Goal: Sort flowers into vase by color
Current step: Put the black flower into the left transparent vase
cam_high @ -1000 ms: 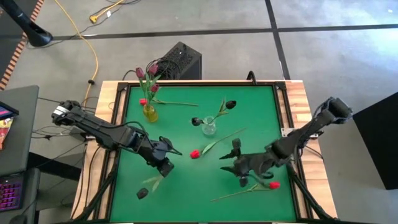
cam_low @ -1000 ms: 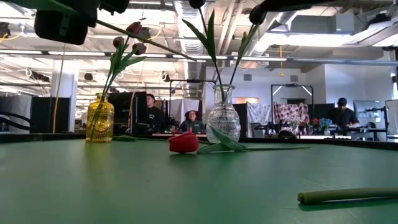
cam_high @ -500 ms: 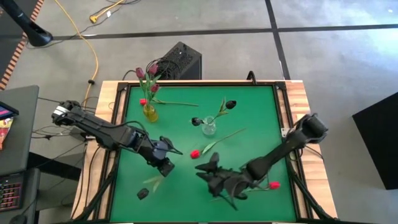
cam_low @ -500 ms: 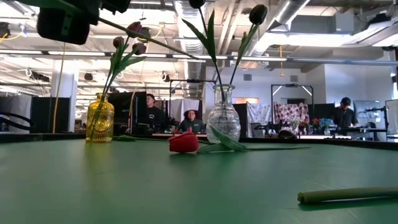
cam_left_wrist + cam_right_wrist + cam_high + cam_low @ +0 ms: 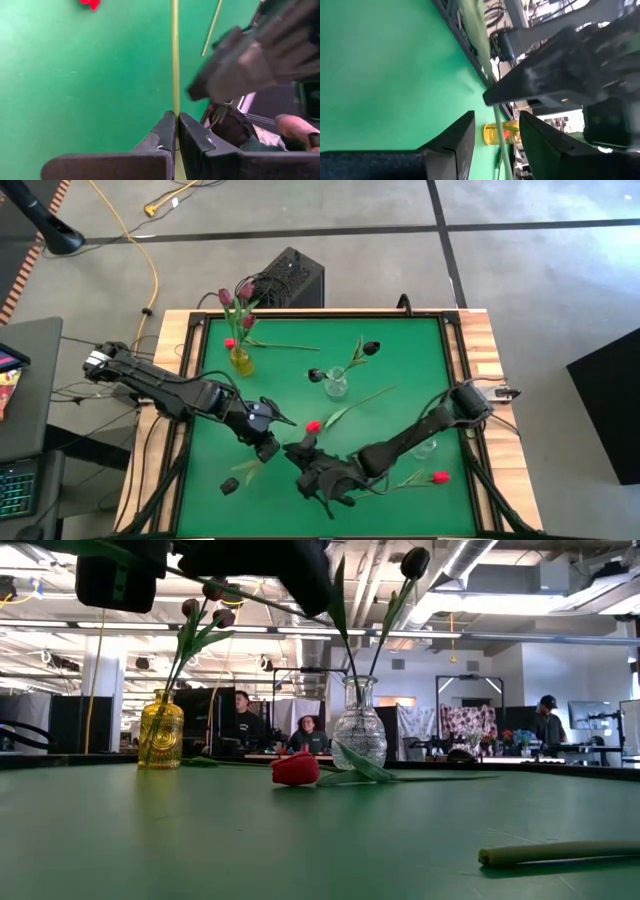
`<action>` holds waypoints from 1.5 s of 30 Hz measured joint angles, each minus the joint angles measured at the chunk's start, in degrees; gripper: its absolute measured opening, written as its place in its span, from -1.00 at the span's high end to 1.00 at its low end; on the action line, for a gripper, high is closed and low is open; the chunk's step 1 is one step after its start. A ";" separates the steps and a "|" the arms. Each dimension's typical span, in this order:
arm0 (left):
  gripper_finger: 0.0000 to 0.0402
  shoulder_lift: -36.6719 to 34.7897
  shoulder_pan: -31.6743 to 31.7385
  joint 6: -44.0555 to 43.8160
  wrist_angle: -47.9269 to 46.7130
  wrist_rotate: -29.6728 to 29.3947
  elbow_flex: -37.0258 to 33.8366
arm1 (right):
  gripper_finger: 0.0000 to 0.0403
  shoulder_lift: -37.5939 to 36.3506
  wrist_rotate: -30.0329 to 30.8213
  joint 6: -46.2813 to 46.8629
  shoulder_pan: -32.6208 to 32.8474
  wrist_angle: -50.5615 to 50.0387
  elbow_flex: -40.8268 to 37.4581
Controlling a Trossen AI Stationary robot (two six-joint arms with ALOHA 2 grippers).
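My left gripper point(image 5: 266, 446) point(image 5: 177, 117) is shut on the thin green stem point(image 5: 175, 60) of a dark-headed tulip point(image 5: 229, 487) over the table's near left. My right gripper point(image 5: 298, 452) point(image 5: 496, 117) is open beside it, one finger on either side of that stem point(image 5: 501, 142) without plainly touching it. The yellow vase point(image 5: 240, 360) holds pink-maroon tulips point(image 5: 235, 298). Two dark tulips point(image 5: 371, 348) stand in the clear vase point(image 5: 336, 385). Three red tulips point(image 5: 313, 426) point(image 5: 440, 477) lie flat on the green mat. My left gripper pinches the tulip's stem point(image 5: 175, 107) between its two fingers, which lie along it. The bare stem runs on past the fingertips toward my right gripper, above the table point(image 5: 250, 598). The dark head and leaves point(image 5: 245, 470) trail behind the gripper toward the near left corner.
The two vases stand in the far half, the yellow one point(image 5: 161, 730) at the left, the clear one point(image 5: 359, 725) near the middle. A loose stem point(image 5: 560, 855) lies by the near right edge. A black box point(image 5: 290, 277) sits beyond the far edge. People sit in the room behind.
My right gripper has swept from the near right across toward the table's left, rolling as it went, and now stands at my left gripper with its fingers around the held stem. My left gripper and its tulip have stayed in place.
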 joint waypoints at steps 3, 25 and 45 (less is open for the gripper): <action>1.00 0.00 0.00 0.41 0.33 0.78 0.00 | 0.12 0.10 -0.05 0.06 -0.97 -0.32 0.15; 0.95 0.02 -0.04 8.01 1.57 0.89 -0.04 | 0.92 -0.12 -0.31 3.99 -0.74 -2.77 0.15; 0.04 -6.20 1.39 26.86 8.04 -4.35 -0.02 | 0.92 -5.24 -11.45 30.01 2.06 -9.92 0.13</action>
